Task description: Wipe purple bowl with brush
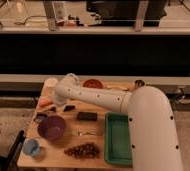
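Observation:
The purple bowl (51, 127) stands upright on the front left part of the wooden table (95, 125). My gripper (60, 107) hangs down from the white arm, just behind and to the right of the bowl and above the table. A slim dark piece shows right beside the gripper on its right. I cannot tell whether it is one of the gripper's own fingers or something else, nor whether the gripper is open or holds anything.
A blue cup (31, 147) stands at the front left. A dark rounded thing (40, 118) touches the bowl's back left. An orange piece (45, 102), white cup (50, 82), reddish-brown bowl (93, 83), black block (87, 116), metal utensil (88, 133), brown cluster (84, 149) and green tray (119, 137) surround it.

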You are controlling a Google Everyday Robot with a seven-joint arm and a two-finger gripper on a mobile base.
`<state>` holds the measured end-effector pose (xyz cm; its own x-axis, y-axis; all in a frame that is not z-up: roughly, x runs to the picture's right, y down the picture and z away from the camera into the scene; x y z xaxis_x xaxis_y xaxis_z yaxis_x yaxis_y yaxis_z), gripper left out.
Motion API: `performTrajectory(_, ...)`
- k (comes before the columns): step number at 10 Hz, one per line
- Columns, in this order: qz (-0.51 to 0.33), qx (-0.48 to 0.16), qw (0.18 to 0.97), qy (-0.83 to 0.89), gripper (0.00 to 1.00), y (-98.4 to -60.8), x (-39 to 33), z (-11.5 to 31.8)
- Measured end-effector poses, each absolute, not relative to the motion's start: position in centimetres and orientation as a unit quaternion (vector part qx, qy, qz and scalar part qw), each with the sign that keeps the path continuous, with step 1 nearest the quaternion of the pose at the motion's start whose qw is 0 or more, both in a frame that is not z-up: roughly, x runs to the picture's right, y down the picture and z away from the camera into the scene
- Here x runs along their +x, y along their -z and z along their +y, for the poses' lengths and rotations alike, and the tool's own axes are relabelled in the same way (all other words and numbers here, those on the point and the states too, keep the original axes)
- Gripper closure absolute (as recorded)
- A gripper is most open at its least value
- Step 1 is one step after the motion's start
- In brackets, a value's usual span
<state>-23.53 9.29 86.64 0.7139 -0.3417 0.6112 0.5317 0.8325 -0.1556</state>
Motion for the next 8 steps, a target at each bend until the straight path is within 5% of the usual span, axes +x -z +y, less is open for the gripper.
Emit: performTrajectory(8, -0.292, -0.150, 0.910, 0.253, 0.25, -86.5, -25.0, 8.2)
